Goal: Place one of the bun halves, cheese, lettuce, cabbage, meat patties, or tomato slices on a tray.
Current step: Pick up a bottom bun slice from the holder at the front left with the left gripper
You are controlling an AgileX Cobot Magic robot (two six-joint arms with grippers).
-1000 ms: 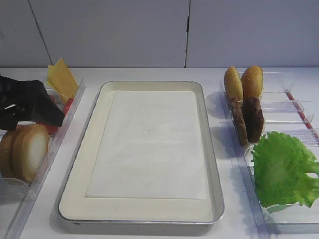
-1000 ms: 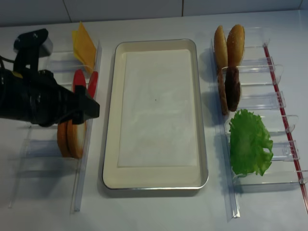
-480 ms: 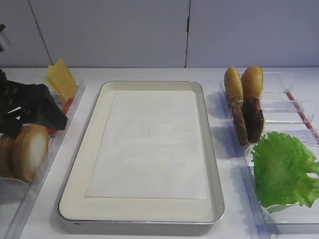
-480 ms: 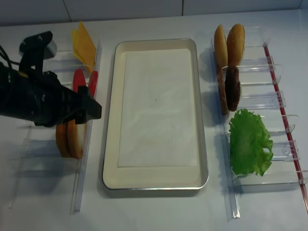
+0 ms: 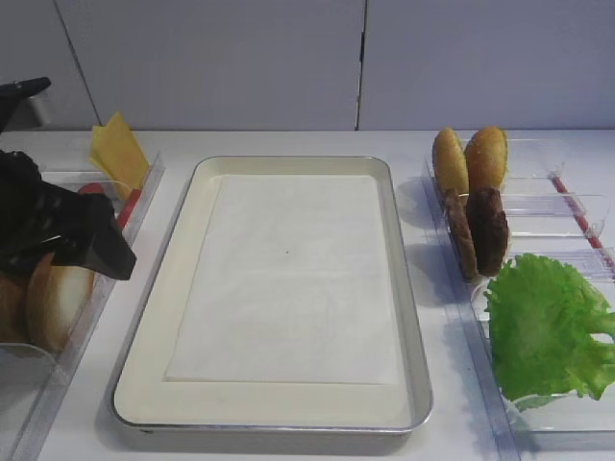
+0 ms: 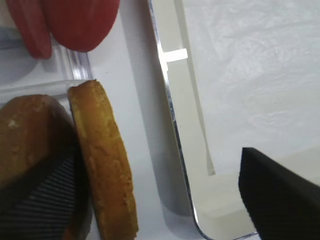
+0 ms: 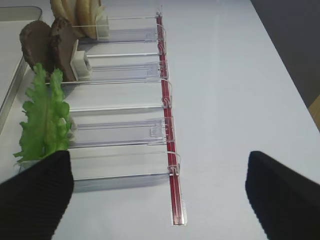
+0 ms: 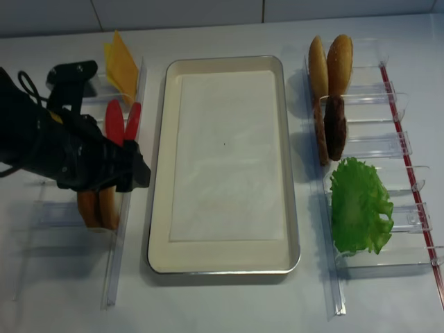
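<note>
Two bun halves (image 8: pixel 104 207) stand on edge in a clear bin left of the tray (image 8: pixel 295 208). My left gripper (image 8: pixel 114 182) is open and down over them. In the left wrist view one finger (image 6: pixel 42 200) sits between the brown domed half (image 6: pixel 25 130) and the flat bun half (image 6: pixel 102 165); the other finger (image 6: pixel 280 200) hangs over the tray rim (image 6: pixel 170 100), well clear of the bun. Tomato slices (image 8: pixel 114 118) and cheese (image 8: pixel 121 66) lie farther back. Meat patties (image 8: pixel 334 128) and lettuce (image 8: pixel 357 205) are on the right. My right gripper (image 7: pixel 160 195) is open. No cabbage is in view.
Two small golden buns (image 8: pixel 331 62) stand in the back right bin. Clear plastic bins with a red strip (image 7: pixel 167 130) line the right side, and my right gripper hangs over bare white table beside them. A white paper liner (image 5: pixel 288 279) covers the tray floor.
My left gripper has moved down onto the bun halves, now straddling the flat one. Its jaws have narrowed slightly.
</note>
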